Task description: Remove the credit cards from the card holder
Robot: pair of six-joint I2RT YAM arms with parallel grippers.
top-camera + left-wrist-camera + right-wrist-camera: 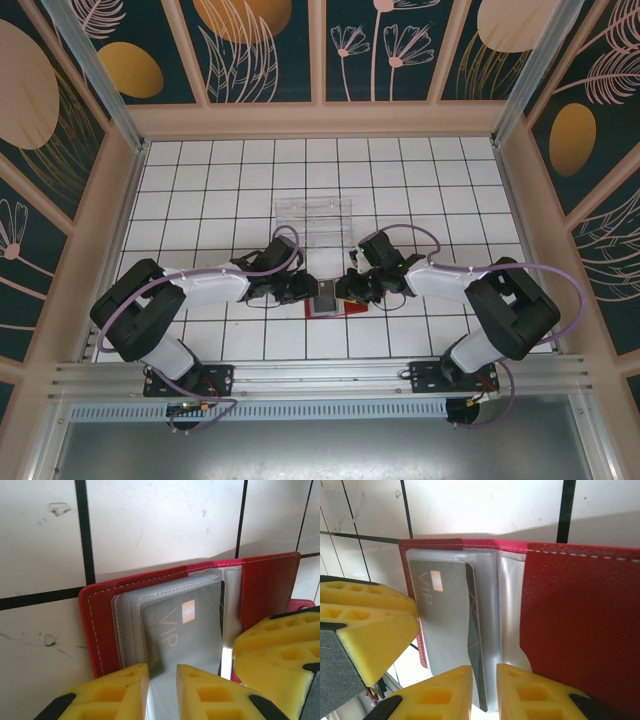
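The red card holder (pixel 328 312) (pixel 265 590) (pixel 580 620) lies open on the tiles between both arms, its clear sleeves showing. A grey credit card (pixel 185 625) (pixel 440 625) marked VIP sits in the top sleeve. My left gripper (pixel 308 292) (pixel 162 692) rests over this card's near edge, jaws a narrow gap apart, nothing edgewise between them. The same card's end runs between the fingers of my right gripper (pixel 345 290) (pixel 485 695), which is closed narrowly on it.
A clear plastic tray (pixel 313 218) stands a few tiles behind the holder. The two grippers are nearly touching over the holder. Low walls (pixel 135 200) bound the tiled floor on the left, right and back.
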